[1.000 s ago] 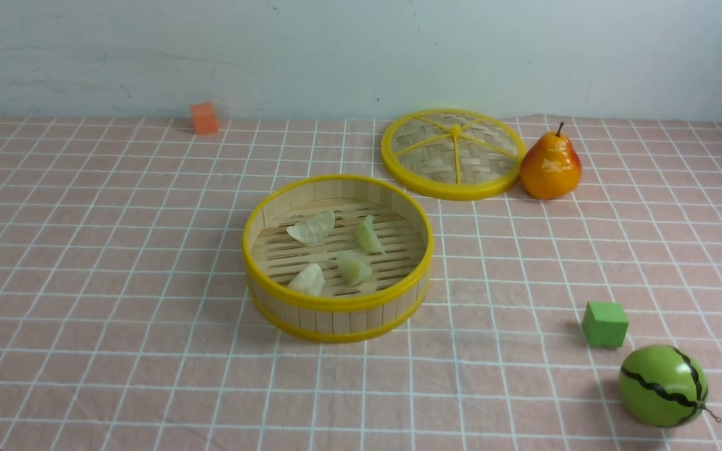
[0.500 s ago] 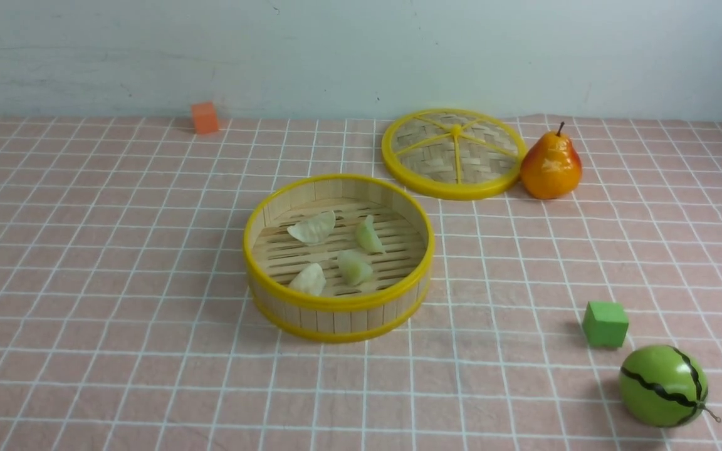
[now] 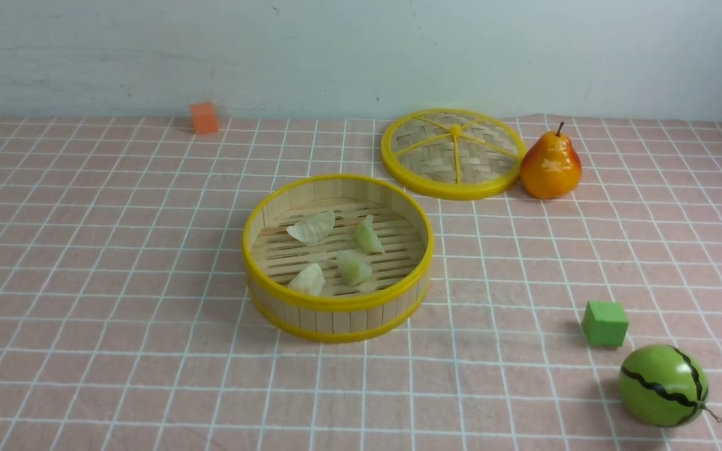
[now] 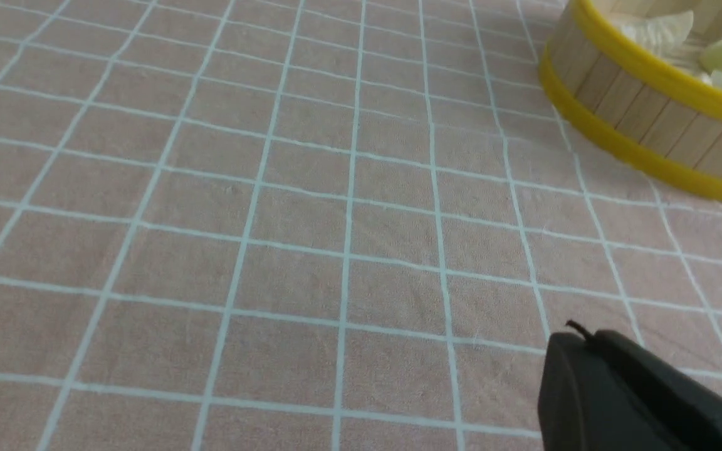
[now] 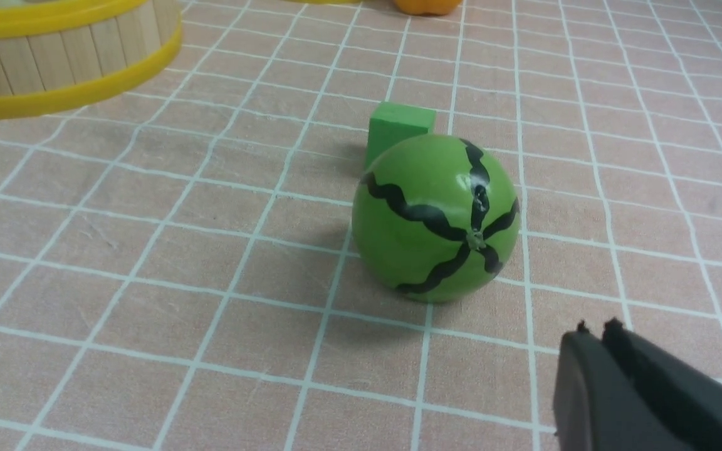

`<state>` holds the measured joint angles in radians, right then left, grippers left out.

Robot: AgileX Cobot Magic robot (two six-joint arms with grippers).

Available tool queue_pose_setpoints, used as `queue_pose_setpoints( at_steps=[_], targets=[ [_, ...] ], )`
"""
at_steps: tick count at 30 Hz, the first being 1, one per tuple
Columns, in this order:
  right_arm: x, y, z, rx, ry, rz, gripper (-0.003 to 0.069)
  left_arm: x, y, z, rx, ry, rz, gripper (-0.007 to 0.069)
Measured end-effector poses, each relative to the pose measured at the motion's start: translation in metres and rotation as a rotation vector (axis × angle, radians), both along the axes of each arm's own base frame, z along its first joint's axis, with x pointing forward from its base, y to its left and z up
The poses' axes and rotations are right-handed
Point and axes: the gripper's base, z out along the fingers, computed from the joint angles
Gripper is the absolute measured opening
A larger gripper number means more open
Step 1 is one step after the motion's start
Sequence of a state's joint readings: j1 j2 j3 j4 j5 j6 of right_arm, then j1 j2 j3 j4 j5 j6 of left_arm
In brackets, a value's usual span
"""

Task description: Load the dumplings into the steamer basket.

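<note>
Left arm gone from front view's corner since 1.0 s ago. Steamer basket (image 3: 338, 300) mid-cloth holds all four dumplings (image 3: 353, 267). Left gripper (image 4: 580, 341) and right gripper (image 5: 594, 335): fingers together, empty.

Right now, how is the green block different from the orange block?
The green block is green, while the orange block is orange. The green block sits near the front on the robot's right, close to the toy watermelon; the orange block sits far back on the left, close to the wall, with nothing beside it. The green block looks bigger in the front view, but it is nearer the camera. Both are small cubes resting on the checked cloth.
</note>
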<state>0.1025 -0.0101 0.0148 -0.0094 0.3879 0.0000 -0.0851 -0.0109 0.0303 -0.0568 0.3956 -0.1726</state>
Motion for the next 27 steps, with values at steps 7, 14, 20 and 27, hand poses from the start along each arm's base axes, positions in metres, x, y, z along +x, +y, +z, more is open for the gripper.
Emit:
queue_pose_setpoints(
  at_steps=[7,14,20,27],
  targets=[
    [0.0,0.0,0.0,0.0,0.0,0.0,0.0043,-0.0001,-0.0001,-0.0003,0.013,0.002,-0.006,-0.0014],
    [0.0,0.0,0.0,0.0,0.0,0.0,0.005,-0.0001,-0.0001,-0.0003,0.014,0.002,-0.006,-0.0014],
    [0.0,0.0,0.0,0.0,0.0,0.0,0.0051,-0.0001,-0.0001,-0.0003,0.014,0.002,-0.006,-0.0014],
    [0.0,0.0,0.0,0.0,0.0,0.0,0.0051,-0.0001,-0.0001,-0.0003,0.014,0.002,-0.006,-0.0014]
  ],
)
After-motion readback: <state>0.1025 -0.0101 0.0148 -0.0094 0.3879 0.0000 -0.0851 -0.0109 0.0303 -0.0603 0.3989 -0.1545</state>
